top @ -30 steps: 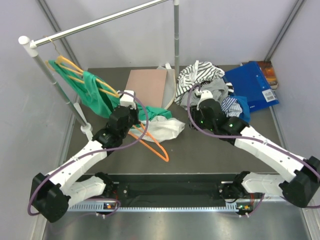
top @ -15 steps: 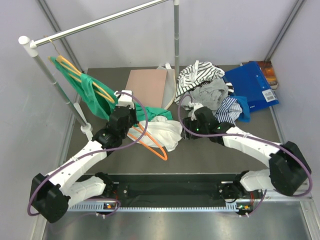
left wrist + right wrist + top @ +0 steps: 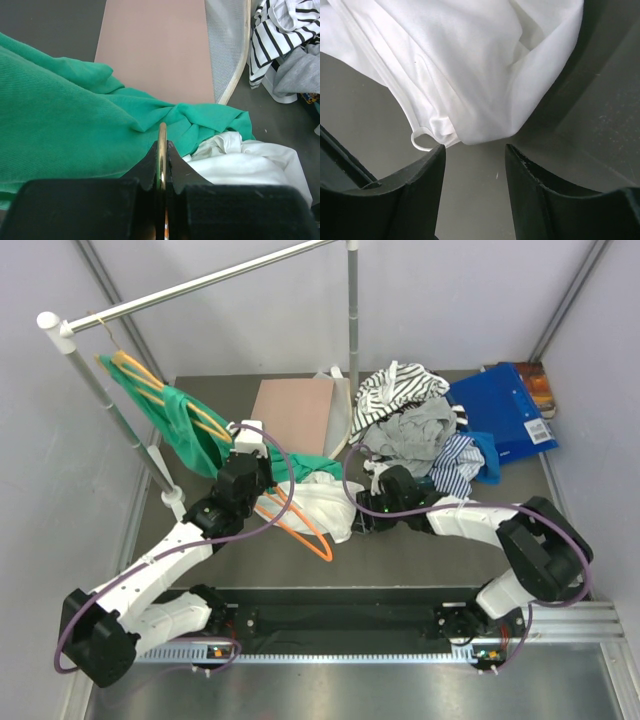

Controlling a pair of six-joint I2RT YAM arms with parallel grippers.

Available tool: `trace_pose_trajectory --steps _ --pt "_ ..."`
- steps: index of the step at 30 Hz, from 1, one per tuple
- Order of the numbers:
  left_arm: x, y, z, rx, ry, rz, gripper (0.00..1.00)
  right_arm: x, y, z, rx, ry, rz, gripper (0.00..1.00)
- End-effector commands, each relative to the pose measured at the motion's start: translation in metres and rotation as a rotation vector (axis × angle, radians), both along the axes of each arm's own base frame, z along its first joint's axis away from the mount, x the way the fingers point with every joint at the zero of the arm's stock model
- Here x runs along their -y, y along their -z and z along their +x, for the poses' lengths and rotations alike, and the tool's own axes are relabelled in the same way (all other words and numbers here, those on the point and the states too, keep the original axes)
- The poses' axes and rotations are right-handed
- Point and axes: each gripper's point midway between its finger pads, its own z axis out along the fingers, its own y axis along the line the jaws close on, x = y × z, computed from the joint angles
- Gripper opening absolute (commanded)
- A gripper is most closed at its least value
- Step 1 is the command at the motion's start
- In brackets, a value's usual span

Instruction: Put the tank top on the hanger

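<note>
The table (image 3: 420, 550) is dark and big; a metal rail (image 3: 200, 285) runs over its far left side; a green top (image 3: 190, 430) hangs from that rail and spills down onto the table; a pile of clothes (image 3: 410, 410) sits at the far right.

The tank top (image 3: 325, 502) lies in a crumpled white heap near the middle of the table, between the two arms; it touches the end of the green top; it is not on the hanger yet. The hanger (image 3: 305, 532) lies just left of the heap and partly over it; one orange end pokes out toward the near edge.

The left gripper (image 3: 161, 165) has its fingers squeezed tight on a thin bar of the hanger. The right gripper (image 3: 474, 160) is about half open with nothing in it; it points down at the edge of the tank top, and the cloth sits right in front of the gap; a little white loop (image 3: 421, 142) lies by one finger.

I think this is the grabbing step; one arm holds the hanger and the other is about to take the cloth. Next, the right gripper needs to reach a bit farther onto the edge and pinch it; then it can lift the cloth open so the hanger can slide inside. The cloth looks thin and slippy, so a weak pinch may let it slide out.
</note>
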Motion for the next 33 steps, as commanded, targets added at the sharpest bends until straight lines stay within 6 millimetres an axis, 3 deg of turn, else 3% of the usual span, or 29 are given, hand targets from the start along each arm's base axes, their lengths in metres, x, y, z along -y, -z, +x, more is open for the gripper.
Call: trace_pose_trajectory --steps 1,9,15,20,24,29,33 --pt "-0.002 -0.011 0.003 0.038 -0.018 -0.018 0.0 -0.021 -0.007 0.008 0.008 0.023 0.093 0.51" --pt "-0.001 -0.007 0.004 0.029 -0.012 -0.013 0.0 -0.028 -0.001 0.011 -0.003 0.028 0.094 0.51" --pt "-0.001 -0.007 0.004 0.029 -0.014 -0.009 0.0 -0.029 0.006 0.009 -0.016 0.035 0.047 0.43" --pt "-0.001 -0.008 0.005 0.033 -0.016 -0.007 0.0 -0.017 0.01 0.004 -0.023 0.068 -0.053 0.25" --pt "-0.002 -0.01 0.007 0.037 -0.023 -0.005 0.0 -0.007 0.011 -0.005 -0.048 0.09 -0.088 0.18" --pt "0.001 -0.019 0.011 0.069 -0.019 -0.02 0.0 0.01 0.0 -0.014 -0.046 0.109 -0.13 0.0" --pt "0.005 -0.028 0.014 0.086 -0.008 -0.022 0.0 0.026 -0.014 -0.026 -0.055 0.122 -0.164 0.0"
